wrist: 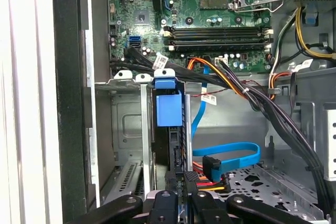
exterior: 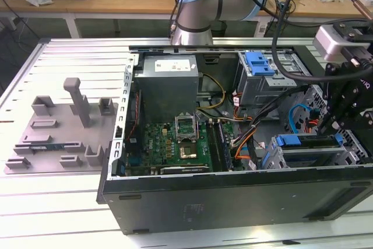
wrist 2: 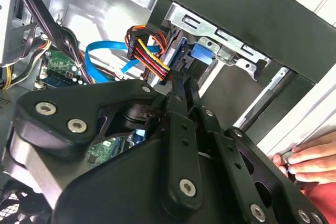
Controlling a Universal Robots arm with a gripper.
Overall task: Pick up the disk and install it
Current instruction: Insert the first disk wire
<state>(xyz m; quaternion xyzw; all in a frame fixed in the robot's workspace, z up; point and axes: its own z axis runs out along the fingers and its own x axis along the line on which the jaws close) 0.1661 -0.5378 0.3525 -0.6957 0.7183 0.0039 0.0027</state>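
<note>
Robot gripper [wrist: 181, 181] slots the disk [wrist: 169, 109] on edge into the drive cage [wrist: 126, 129] of an open computer case [exterior: 233, 205].
The fingers [wrist: 191, 186] are drawn close together and appear to pinch the disk's thin rear edge, beside the red-and-yellow power cable [wrist: 210, 182]. In the exterior view the cage lies at the case's right end. A person's hand [wrist 2: 307, 161] is off to the side of the case.
</note>
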